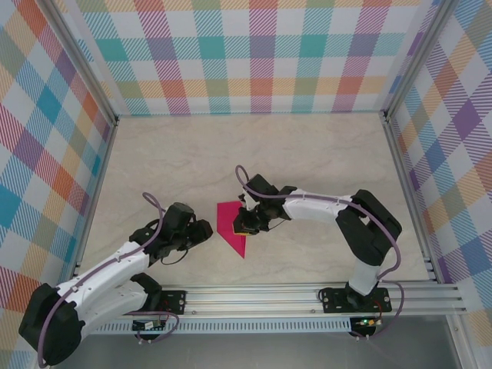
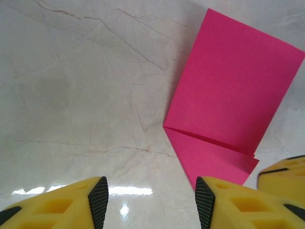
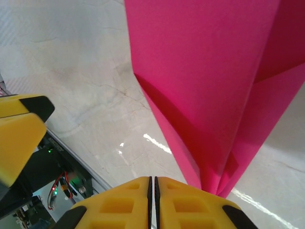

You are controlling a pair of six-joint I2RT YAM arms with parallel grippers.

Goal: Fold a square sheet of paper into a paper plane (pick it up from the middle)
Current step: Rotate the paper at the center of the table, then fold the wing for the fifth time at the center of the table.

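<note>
**Ana:** Where is the square sheet of paper (image 1: 231, 221)?

**Ben:** Flat on the desk (image 1: 192, 154), towards its near side. It is partly folded, and the left wrist view shows a creased flap across one corner.

**Ana:** And the right gripper (image 3: 153, 180)?

**Ben:** Its fingers are pressed together with nothing visibly between them. The sheet's folded layers fan out just beside the tips, though whether they touch cannot be told. Closed like that, they probably act as a blunt tool to pin the paper or press a crease.

**Ana:** The left gripper (image 2: 150, 186)?

**Ben:** Its fingers are apart and empty, low over the desk just beside the sheet's left corner. It looks ready to catch an edge and fold it over while the other gripper steadies the sheet.
</note>
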